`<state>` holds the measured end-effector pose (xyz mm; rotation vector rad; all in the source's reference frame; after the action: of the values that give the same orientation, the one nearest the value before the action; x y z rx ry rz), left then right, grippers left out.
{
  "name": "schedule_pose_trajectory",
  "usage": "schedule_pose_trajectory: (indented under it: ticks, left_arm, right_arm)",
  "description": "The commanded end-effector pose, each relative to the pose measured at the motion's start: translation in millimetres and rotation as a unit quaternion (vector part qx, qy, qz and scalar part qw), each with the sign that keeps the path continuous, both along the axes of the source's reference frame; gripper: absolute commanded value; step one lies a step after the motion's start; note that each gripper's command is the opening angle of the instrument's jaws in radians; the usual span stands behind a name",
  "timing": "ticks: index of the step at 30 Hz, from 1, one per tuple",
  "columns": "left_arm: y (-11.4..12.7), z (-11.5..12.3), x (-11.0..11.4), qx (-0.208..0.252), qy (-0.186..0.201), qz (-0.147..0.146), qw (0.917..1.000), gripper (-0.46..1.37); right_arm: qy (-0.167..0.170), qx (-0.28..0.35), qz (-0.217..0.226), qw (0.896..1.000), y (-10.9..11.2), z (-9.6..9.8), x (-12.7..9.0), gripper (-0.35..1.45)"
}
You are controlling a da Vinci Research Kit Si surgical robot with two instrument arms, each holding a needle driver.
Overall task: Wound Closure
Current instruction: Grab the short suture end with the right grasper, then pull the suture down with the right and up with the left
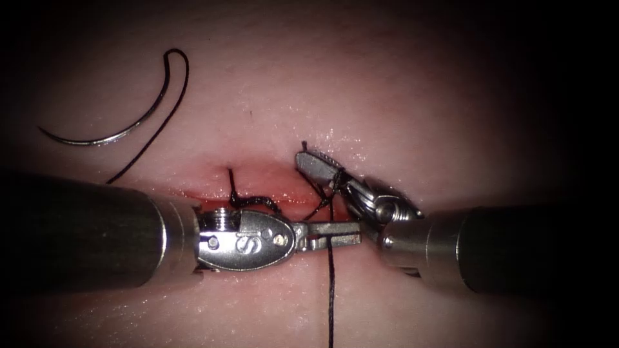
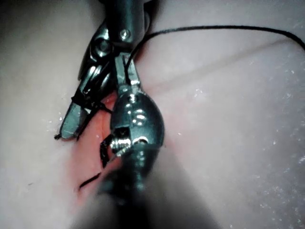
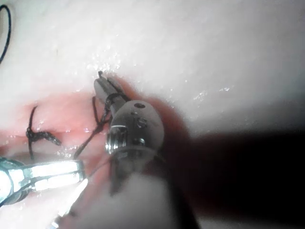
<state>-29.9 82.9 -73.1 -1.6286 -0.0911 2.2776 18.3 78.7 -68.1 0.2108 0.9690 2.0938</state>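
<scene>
Left claw [image 1: 335,236] lies level across the cut [image 1: 258,183], jaws closed on the thread [image 1: 331,290] that runs down from it; needle [image 1: 109,122] lies free on the tissue [image 1: 387,84] well up and left of the cut, not in it and held by neither tool. Right of the finished knot [image 1: 255,201], right claw [image 1: 319,164] is closed on a short thread end, strands wrapped round its jaws. Judgement: to seat this knot well, keep both grips firm, with tension even and low along the cut.
</scene>
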Motion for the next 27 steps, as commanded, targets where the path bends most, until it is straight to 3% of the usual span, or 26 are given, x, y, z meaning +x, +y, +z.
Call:
schedule_pose_trajectory:
  ticks: [1,12,27]
  left_arm:
    - [0.0,0.0,0.0,0.002,-0.002,0.005,1.0000,-0.35]
    - [0.5,-0.2,0.8,0.007,0.001,-0.001,1.0000,-0.35]
    - [1.5,0.3,3.9,0.017,0.007,-0.021,0.9996,-0.35]
  right_arm:
    - [-0.007,0.003,-0.006,1.000,0.0,-0.1,0.0,-0.35]
    - [-0.051,0.004,-0.049,0.997,-0.7,-1.2,0.1,-0.35]
    - [-0.069,-0.055,-0.062,0.994,-0.9,-6.4,0.8,-0.35]
